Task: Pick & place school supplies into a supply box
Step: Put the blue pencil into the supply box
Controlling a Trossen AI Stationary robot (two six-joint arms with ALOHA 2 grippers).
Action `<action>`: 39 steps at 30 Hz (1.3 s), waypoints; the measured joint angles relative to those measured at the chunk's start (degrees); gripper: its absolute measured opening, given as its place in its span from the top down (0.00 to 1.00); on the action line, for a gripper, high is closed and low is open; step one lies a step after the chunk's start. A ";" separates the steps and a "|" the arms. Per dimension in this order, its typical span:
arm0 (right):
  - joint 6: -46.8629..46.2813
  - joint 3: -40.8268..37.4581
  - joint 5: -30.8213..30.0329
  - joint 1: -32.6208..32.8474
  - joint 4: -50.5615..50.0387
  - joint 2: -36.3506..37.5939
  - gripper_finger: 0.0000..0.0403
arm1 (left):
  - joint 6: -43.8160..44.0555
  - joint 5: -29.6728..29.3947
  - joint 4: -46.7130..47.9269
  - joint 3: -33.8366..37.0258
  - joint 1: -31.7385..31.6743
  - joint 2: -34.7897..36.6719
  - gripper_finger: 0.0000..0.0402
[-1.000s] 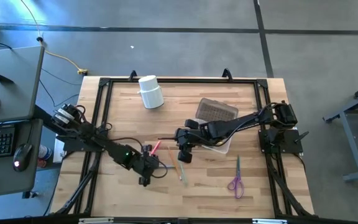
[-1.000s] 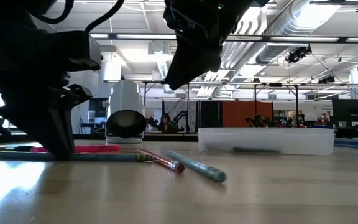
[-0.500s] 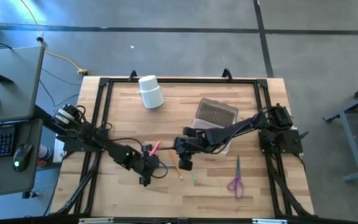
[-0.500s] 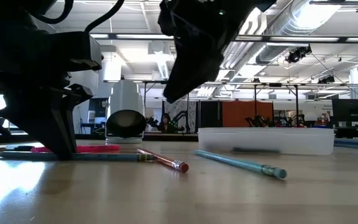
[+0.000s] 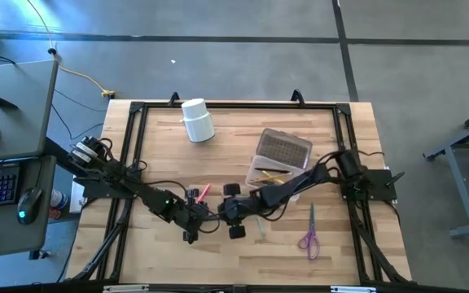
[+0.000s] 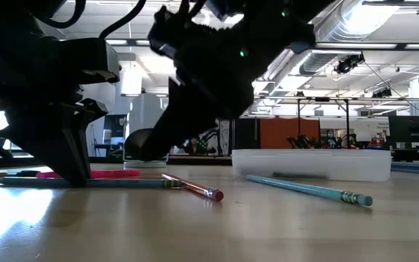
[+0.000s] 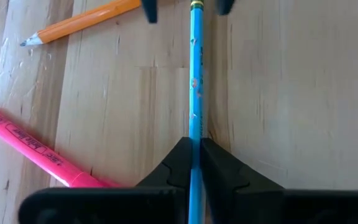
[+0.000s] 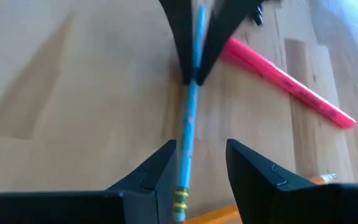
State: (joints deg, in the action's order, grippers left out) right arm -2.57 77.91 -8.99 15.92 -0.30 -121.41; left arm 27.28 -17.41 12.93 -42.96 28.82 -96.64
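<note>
A blue pencil (image 7: 195,93) lies flat on the wooden table (image 5: 161,252), near its middle and toward the near edge. The left gripper (image 7: 194,163) has its two fingers clamped on one end of it. The right gripper (image 8: 199,163) sits over the pencil's other end with its fingers apart, one on each side of the shaft and not touching it.

Just beside the left gripper lies a pink marker (image 7: 36,149), and an orange pencil (image 7: 79,23) lies a little beyond it, apart from the blue one. In the low view a red-tipped pencil (image 6: 191,188) and a second blue pencil (image 6: 311,189) lie on the table to the right of the grippers.

The clear box (image 5: 260,174) stands right of centre, just behind the right arm, with a dark textured panel (image 5: 284,147) at its far end and an orange pencil (image 5: 272,173) inside. Purple scissors (image 5: 309,234) lie well to the right, near the front edge. A white cup (image 5: 197,120) lies on its side near the far edge of the table, a little left of centre.
</note>
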 joint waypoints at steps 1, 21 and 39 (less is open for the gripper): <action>-0.01 0.00 -0.74 0.22 0.05 -0.40 0.70 | 0.01 -0.03 -0.01 0.00 0.00 0.00 0.84; -7.39 0.26 -3.42 0.62 2.40 -6.47 0.76 | 0.05 -0.39 -0.86 -0.25 0.00 0.02 0.84; -7.69 0.09 -3.56 0.57 3.05 -6.69 0.98 | -0.36 -1.42 10.48 -8.13 -0.04 -0.31 0.84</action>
State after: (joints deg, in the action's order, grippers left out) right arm -10.26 78.00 -12.54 16.49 2.75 -128.10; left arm 26.92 -18.83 23.41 -51.09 28.77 -96.95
